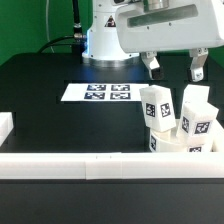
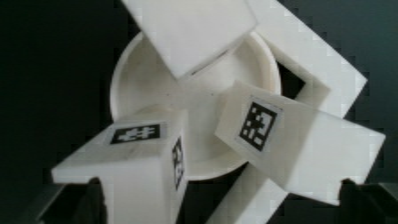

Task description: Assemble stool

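Observation:
The white stool stands at the exterior view's right, in the corner of the rails. Its round seat (image 1: 185, 146) lies flat with tagged blocky legs (image 1: 158, 106) standing up from it. My gripper (image 1: 175, 68) hangs open and empty just above the legs, touching nothing. In the wrist view the seat (image 2: 151, 95) shows from above with three legs spreading over it: one leg (image 2: 231, 40), a second (image 2: 294, 125) and a third (image 2: 134, 165). The gripper (image 2: 222, 205) shows only as dark fingertips (image 2: 80, 203) on either side.
The marker board (image 1: 107, 92) lies flat mid-table in front of the robot base (image 1: 105, 40). A long white rail (image 1: 90, 166) runs along the front edge, and a short rail piece (image 1: 5, 126) sits at the exterior view's left.

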`<state>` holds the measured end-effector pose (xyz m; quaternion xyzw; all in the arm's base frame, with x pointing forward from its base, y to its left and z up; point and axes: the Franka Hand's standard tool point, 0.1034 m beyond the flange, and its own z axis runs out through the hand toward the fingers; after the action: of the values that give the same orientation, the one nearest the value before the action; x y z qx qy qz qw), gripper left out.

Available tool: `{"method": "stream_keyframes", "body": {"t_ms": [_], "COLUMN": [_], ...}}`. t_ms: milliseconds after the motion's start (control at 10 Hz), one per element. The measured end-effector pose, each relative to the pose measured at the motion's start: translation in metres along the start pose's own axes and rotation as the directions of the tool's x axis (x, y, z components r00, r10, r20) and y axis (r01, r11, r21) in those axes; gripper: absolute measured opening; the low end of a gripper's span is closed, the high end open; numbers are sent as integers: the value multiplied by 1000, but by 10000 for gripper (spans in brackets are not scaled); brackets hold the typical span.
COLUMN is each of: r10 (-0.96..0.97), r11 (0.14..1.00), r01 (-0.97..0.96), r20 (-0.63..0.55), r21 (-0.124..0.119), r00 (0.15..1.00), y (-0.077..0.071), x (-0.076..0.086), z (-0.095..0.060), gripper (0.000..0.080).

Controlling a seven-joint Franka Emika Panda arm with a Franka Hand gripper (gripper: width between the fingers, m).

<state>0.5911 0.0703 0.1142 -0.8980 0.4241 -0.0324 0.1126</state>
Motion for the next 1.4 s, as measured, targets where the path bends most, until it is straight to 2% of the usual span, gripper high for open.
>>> {"method": "stream_keyframes", "body": {"t_ms": [100,300,400,800,900,1000,1100,1200,1400], "r10": [-178,-476,-533,-731,-821,-868,-894,-934,-964], "r11": [984,876,841,676,563,485,436,345,249], "r01": [178,477,535,734,823,871,896,934,963], "r20": [-8,36,42,58,66,75,73,66,73], "r21": [-24,-71,-77,-71,-75,-78,-82,-94,-107], "r00": [984,879,845,679,568,491,442,352,257], "y": [1,-6,-10,-6,-2,2,3,7,13], "x": [2,6,7,11,12,12,11,12,15], "z": [0,1,2,2,4,6,8,10,11], "gripper": [648,648,648,648,648,648,648,648,648]}}
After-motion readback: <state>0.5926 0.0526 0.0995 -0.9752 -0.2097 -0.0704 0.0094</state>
